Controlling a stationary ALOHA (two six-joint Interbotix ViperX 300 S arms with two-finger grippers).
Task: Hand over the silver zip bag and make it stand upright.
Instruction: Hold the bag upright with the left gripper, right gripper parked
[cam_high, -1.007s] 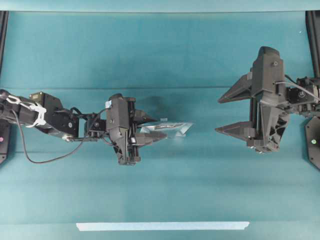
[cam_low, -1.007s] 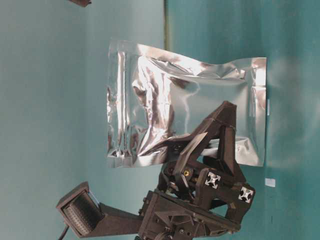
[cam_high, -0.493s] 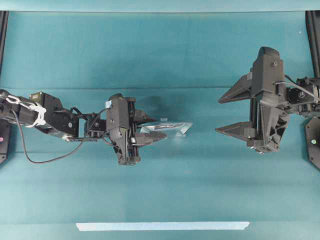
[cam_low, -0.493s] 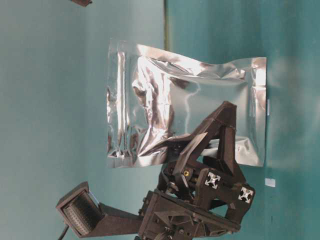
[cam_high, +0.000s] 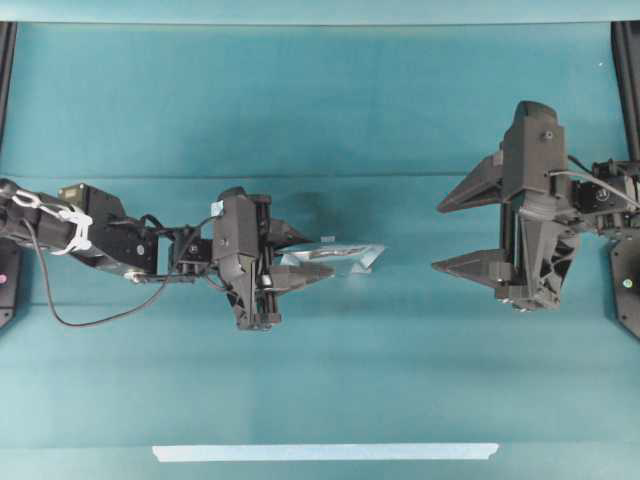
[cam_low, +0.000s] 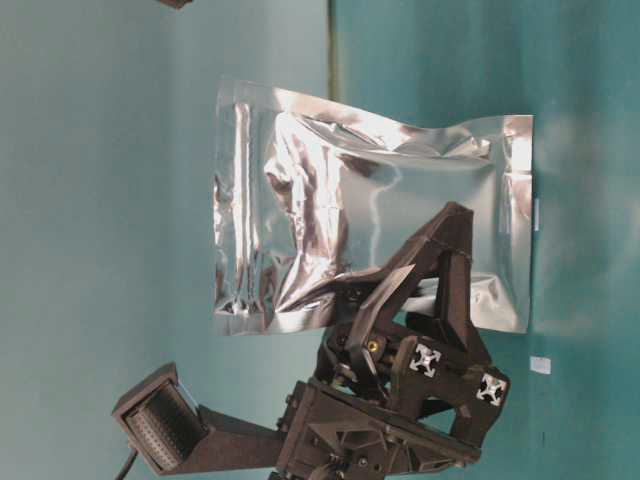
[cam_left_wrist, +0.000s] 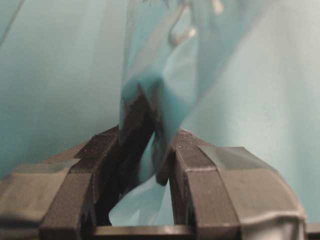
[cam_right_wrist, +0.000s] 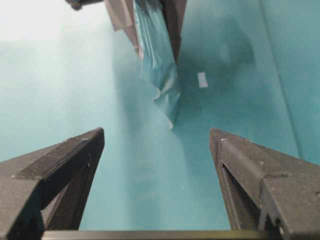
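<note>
Your left claw (cam_high: 300, 258) pinched the silver zip bag (cam_low: 370, 220), a light, crinkly, slippery foil; your right claw (cam_high: 462, 232) gaped empty, well apart from the bag's free edge.

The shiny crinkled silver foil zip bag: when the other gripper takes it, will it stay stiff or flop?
The shiny crinkled silver foil zip bag probably flexes: its surface is wrinkled. Held by one edge in the left gripper, it keeps its shape, so likely light. The foil may be slippery.

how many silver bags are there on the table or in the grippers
1. The silver zip bag is pinched in the left gripper near the table's middle, seen edge-on from overhead. The right gripper stands open and empty to its right. None other visible.
</note>
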